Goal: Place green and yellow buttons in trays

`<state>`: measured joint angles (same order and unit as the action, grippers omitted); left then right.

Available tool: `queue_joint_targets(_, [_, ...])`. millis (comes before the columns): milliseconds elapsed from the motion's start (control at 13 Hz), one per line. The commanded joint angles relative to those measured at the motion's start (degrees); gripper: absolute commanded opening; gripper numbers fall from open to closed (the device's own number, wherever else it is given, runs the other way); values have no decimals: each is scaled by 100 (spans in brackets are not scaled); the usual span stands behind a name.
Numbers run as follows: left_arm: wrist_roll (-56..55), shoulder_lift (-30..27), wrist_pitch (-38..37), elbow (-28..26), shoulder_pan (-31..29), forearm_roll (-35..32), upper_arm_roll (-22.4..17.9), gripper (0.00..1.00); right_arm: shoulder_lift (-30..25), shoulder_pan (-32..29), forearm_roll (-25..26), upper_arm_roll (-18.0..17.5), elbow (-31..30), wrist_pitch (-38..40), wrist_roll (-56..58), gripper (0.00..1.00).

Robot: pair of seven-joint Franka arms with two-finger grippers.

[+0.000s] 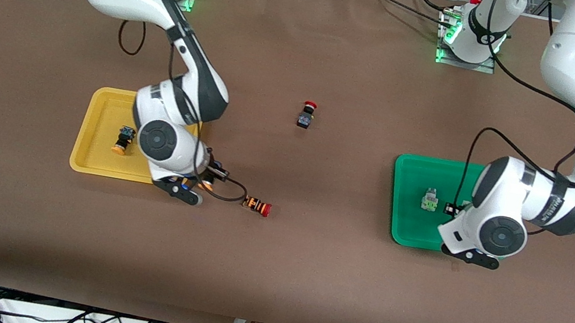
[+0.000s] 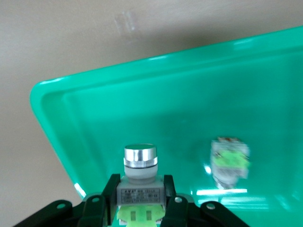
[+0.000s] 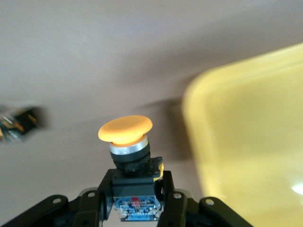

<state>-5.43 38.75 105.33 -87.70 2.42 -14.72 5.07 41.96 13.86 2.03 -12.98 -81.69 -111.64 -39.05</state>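
My right gripper is shut on a black-bodied button with a yellow-orange cap, just above the table beside the yellow tray. The tray's rim also shows in the right wrist view. A second yellow button lies in that tray. My left gripper is shut on a whitish green button and holds it low over the green tray, near the tray's corner. Another green button lies in the green tray; it also shows in the left wrist view.
A black switch with a red cap lies on the brown table between the trays, farther from the front camera. An orange-striped switch with a red cap lies close beside my right gripper, toward the table's middle.
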Motion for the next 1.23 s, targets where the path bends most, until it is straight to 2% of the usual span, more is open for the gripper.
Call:
queue_joint_targets(0, [95, -491, 1162, -1150, -373, 12, 231, 3, -652, -366, 96, 189, -792, 608, 1158, 0])
queue_joint_targets(77, [112, -552, 1540, -1397, -408, 300, 231, 24, -845, -410, 105, 260, -1196, 495, 1441, 0])
queue_joint_targets(154, [112, -579, 1674, -1477, -426, 451, 231, 90, -1030, -471, 105, 287, -1557, 311, 1548, 0])
queue_joint_targets(231, [104, -623, 1649, -1461, -418, 478, 231, 100, -1206, -559, 140, 356, -1935, 100, 1758, 0])
queue_joint_targets(385, [130, -903, 1579, -1365, -426, 478, 231, 100, -1374, -612, 149, 576, -2560, -444, 2295, 0])
queue_joint_targets(462, [121, -1122, 1422, -1251, -418, 478, 231, 100, -1366, -612, 114, 577, -2710, -647, 2288, 15])
queue_joint_targets(538, [104, -1412, 1151, -1015, -348, 478, 231, 100, -1357, -612, 105, 577, -2790, -779, 2279, 91])
queue_joint_targets(615, [112, -1632, 678, -708, -330, 478, 249, 100, -1401, -612, 105, 577, -2721, -711, 2262, 100])
queue_joint_targets(769, [391, -1888, -481, 47, -408, 487, 450, 100, -1786, -691, 114, 568, -2371, -344, 2393, 100])
queue_joint_targets(923, [596, -2072, -1037, 830, -426, 601, 434, 100, -2277, -796, 123, 568, -1670, 533, 2420, 100])
queue_joint_targets(1000, [587, -2387, -1153, 885, -426, 845, 381, 100, -2454, -866, 79, 568, -1196, 1086, 2420, 100])
queue_joint_targets(1154, [570, -3273, -1111, 319, -417, 1242, 153, 100, -2683, -893, 61, 568, -220, 2097, 2420, 100])
